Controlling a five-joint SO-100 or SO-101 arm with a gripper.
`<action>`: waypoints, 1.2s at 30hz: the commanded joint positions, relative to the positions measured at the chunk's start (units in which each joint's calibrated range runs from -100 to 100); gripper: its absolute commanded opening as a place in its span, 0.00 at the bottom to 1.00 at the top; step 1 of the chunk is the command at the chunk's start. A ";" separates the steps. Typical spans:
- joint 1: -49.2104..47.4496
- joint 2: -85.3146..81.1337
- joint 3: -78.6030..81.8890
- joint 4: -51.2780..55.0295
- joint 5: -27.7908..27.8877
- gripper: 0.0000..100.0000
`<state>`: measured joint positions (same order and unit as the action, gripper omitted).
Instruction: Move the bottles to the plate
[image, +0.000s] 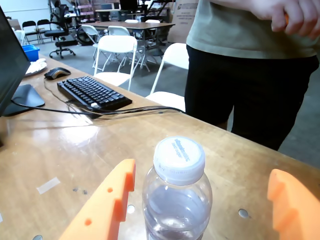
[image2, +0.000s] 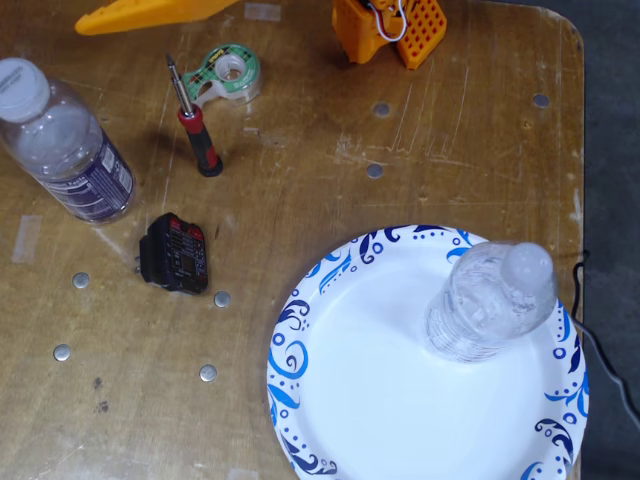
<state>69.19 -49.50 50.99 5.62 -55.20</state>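
The larger bottle (image2: 70, 150), clear with a white cap and a dark blue label, stands upright at the table's far left in the fixed view. In the wrist view the same bottle (image: 176, 200) stands between my orange fingers (image: 107, 205), with a gap on each side. My gripper (image: 200, 175) is part open, not yet around it and not touching. In the fixed view only one orange finger (image2: 150, 14) shows at the top edge. The small unlabelled bottle (image2: 485, 300) stands on the right part of the white plate (image2: 350, 400) with blue swirls.
A red-handled screwdriver (image2: 195, 130), a green tape dispenser (image2: 228, 72) and a small black device (image2: 175, 252) lie between bottle and plate. The arm's orange base (image2: 390, 30) is at the top. A keyboard (image: 92, 92) and cables are on the table, a standing person (image: 250, 75) beyond it.
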 joint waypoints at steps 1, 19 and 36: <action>-0.02 3.80 -5.76 -0.83 -0.20 0.28; -0.35 17.96 -15.13 -0.92 -0.25 0.28; -0.99 24.03 -17.66 -0.92 -0.31 0.28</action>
<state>67.55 -25.34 36.60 5.62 -55.30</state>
